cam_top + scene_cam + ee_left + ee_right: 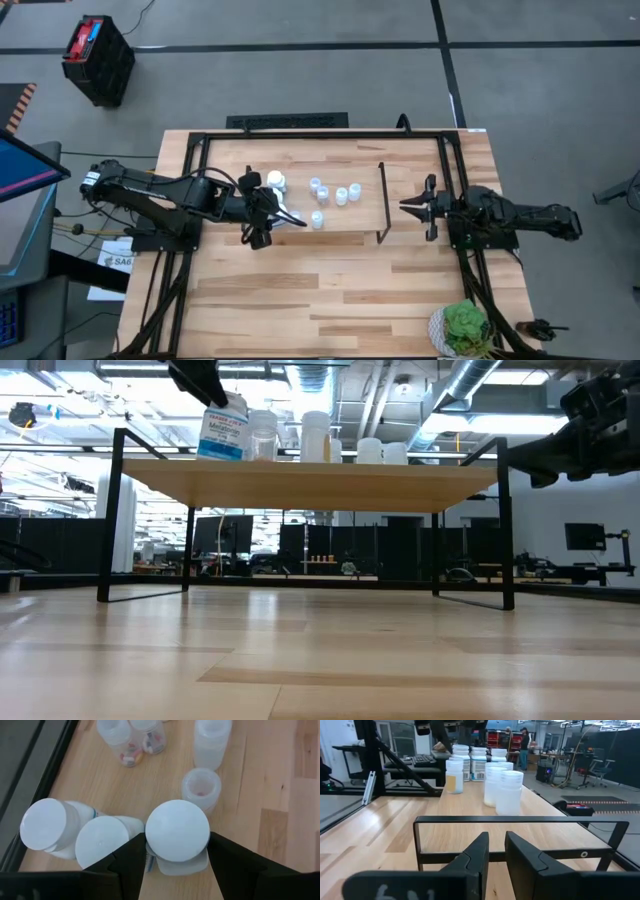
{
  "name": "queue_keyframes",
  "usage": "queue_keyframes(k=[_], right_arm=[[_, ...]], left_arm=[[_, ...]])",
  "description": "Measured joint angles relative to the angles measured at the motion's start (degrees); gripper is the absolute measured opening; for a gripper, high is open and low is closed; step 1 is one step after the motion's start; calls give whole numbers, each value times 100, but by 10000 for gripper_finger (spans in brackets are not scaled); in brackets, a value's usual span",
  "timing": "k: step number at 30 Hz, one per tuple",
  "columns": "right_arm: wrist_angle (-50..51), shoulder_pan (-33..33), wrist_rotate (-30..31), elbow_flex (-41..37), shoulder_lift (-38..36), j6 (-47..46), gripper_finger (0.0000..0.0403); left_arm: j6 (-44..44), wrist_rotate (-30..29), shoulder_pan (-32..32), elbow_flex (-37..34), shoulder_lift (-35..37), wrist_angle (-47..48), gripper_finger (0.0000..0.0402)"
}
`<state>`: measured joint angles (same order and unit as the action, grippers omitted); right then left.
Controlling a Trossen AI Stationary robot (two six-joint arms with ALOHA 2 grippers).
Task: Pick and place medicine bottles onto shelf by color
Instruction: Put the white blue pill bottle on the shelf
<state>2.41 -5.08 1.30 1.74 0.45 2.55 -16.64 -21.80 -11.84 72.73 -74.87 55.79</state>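
White medicine bottle [177, 831] sitting upright between my left gripper [175, 862] fingers, cap facing wrist, long axis vertical, jaws closing on body over shelf [350, 225]. Two white bottles [75, 832] standing just beside at nine o'clock; pale-capped bottles [330, 192] clustering toward two o'clock. Right gripper [412, 207] waiting at shelf's three o'clock edge, fingers narrowly parted, holding nothing. Left arm doing placing.

The white bottle [224, 432] carries a blue label, but its print is too small to read.
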Motion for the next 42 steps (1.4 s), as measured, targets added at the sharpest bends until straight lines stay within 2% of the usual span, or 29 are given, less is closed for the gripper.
queue_keyframes(k=[42], right_arm=[[12,0,17,-11,0,0,86]], left_arm=[[221,-138,-1,0,0,24,195]])
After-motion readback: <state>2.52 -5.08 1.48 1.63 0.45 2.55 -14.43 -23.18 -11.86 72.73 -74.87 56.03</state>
